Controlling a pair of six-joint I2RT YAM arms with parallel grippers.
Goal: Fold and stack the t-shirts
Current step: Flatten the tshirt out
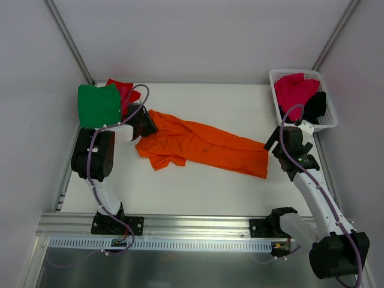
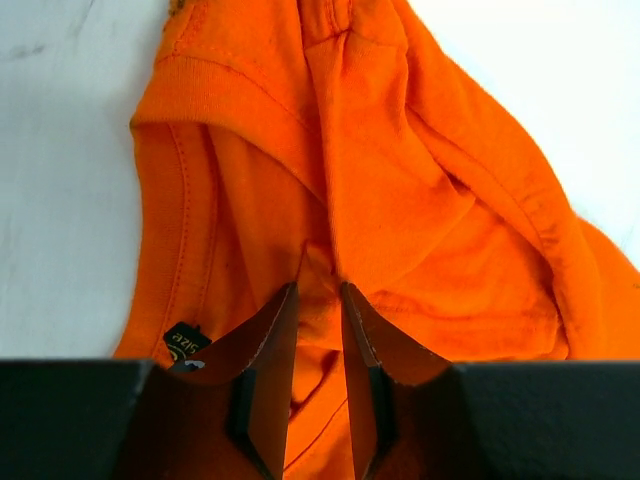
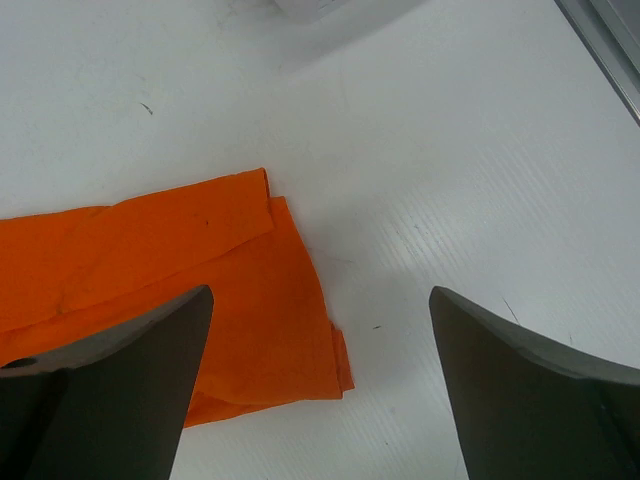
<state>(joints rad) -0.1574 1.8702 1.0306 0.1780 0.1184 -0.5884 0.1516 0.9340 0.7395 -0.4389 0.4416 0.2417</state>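
Note:
The orange t-shirt [image 1: 204, 144] lies crumpled and stretched out from left to right across the table [image 1: 210, 186]. My left gripper [image 1: 147, 123] is at its left, collar end. In the left wrist view the left gripper [image 2: 318, 290] is closing on a raised fold of the orange t-shirt [image 2: 400, 180], beside the size label [image 2: 185, 340]. My right gripper [image 1: 273, 147] hovers over the shirt's right end. It stands wide open [image 3: 320, 290], with the hem corner of the orange t-shirt [image 3: 150, 260] below its left finger and nothing between the fingers.
A folded green t-shirt [image 1: 98, 105] lies on a red one [image 1: 123, 90] at the back left corner. The white lattice basket [image 1: 279, 75] at the back right holds a magenta t-shirt [image 1: 295, 89] and a black one [image 1: 317, 105]. Metal rails border the table.

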